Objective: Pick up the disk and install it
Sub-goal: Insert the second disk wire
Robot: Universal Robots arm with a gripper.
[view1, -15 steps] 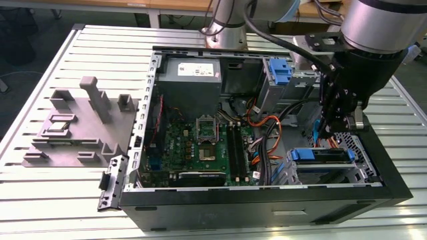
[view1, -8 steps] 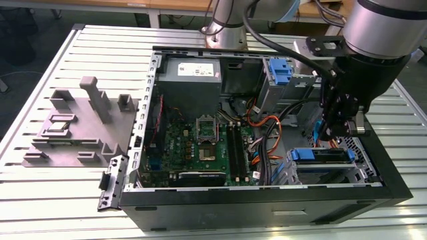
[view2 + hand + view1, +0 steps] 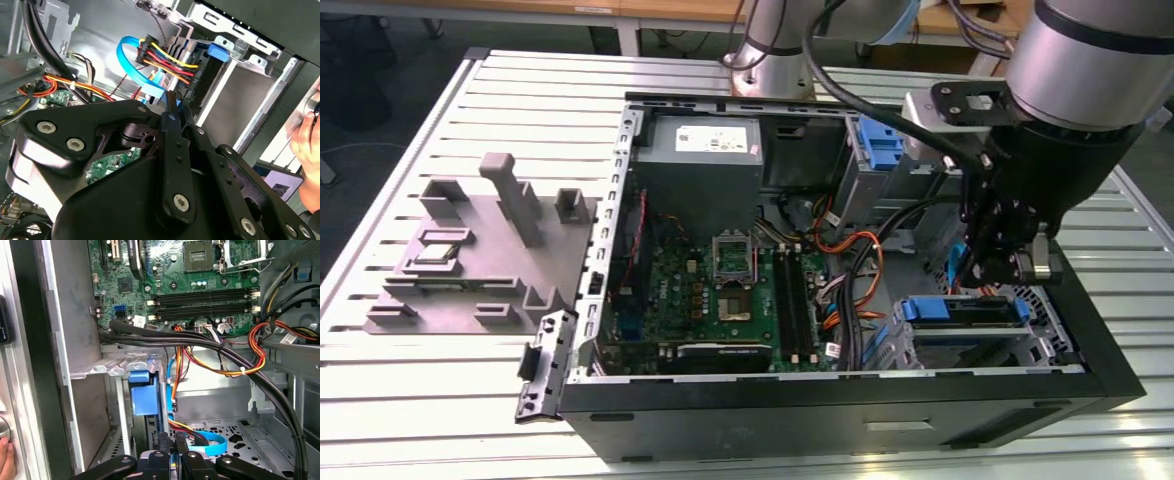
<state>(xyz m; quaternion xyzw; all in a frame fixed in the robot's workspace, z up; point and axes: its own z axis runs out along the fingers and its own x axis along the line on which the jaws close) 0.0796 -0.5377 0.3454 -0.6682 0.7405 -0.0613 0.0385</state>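
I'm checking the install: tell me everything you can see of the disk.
The disk sits in the metal drive bay, on the exterior view's right. Its blue plastic carrier frames a dark, flat body that stands upright. The hand hangs just above it; whether they touch cannot be told.

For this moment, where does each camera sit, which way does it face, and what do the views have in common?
Exterior view: off the arm, raised, looking down at the open computer case on a slatted table; the arm and gripper show.
First wrist view: on the arm, facing into the case toward the motherboard; gripper shows.
Second wrist view: on the arm, behind the gripper, facing a drive bay; a person's hand shows.
Shared: both wrist views show the blue cable.
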